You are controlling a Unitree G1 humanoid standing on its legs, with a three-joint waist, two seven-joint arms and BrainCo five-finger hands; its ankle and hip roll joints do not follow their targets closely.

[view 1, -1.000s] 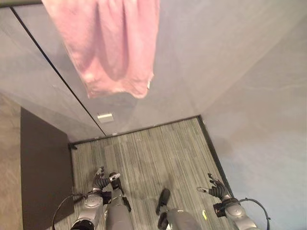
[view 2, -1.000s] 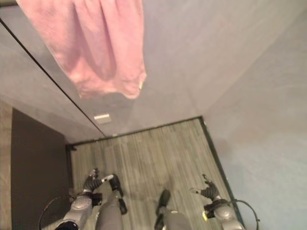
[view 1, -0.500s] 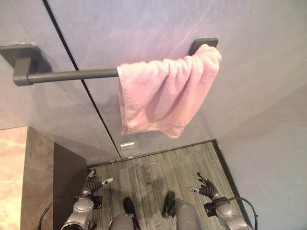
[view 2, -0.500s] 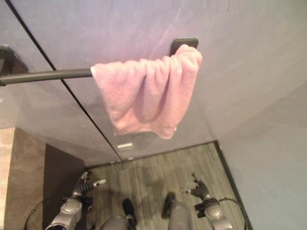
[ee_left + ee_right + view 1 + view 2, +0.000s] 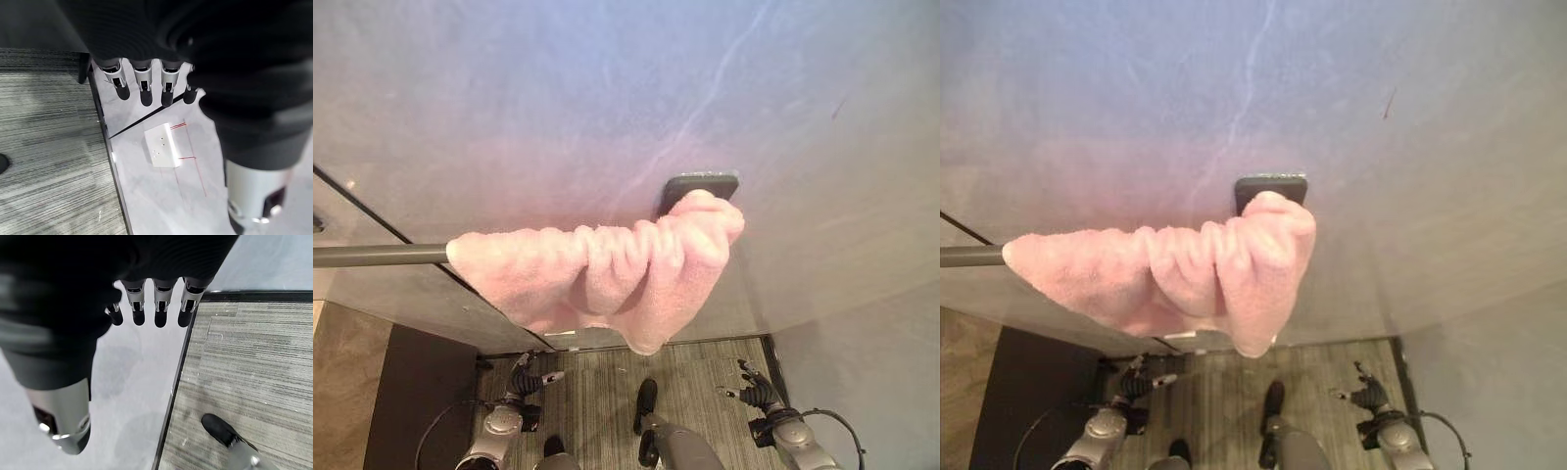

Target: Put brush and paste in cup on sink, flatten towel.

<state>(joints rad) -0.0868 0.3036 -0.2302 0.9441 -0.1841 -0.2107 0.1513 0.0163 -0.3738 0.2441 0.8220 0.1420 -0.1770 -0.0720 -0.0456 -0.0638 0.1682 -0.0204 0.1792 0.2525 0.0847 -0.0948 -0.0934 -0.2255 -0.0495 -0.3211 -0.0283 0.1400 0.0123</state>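
A pink towel (image 5: 607,274) hangs bunched up at the right end of a dark wall bar (image 5: 372,256), pressed against the bar's bracket (image 5: 701,184). Its folds crowd together and one corner droops below. Far beneath it, low near the floor, my left hand (image 5: 525,380) hangs at the lower left with straight fingers (image 5: 142,88) and nothing in it. My right hand (image 5: 756,393) hangs at the lower right, its fingers (image 5: 156,308) relaxed and likewise empty. Both hands are well apart from the towel.
A grey marbled wall (image 5: 607,98) carries the bar. A thin black seam (image 5: 372,211) runs down the wall. Striped grey carpet (image 5: 597,392) lies below, with a dark cabinet side at the left. A small white plate (image 5: 161,146) sits low on the wall.
The whole picture has shifted as the camera tilted upward: the towel and bar now sit lower in view, with more wall above. Both hands stay low and open.
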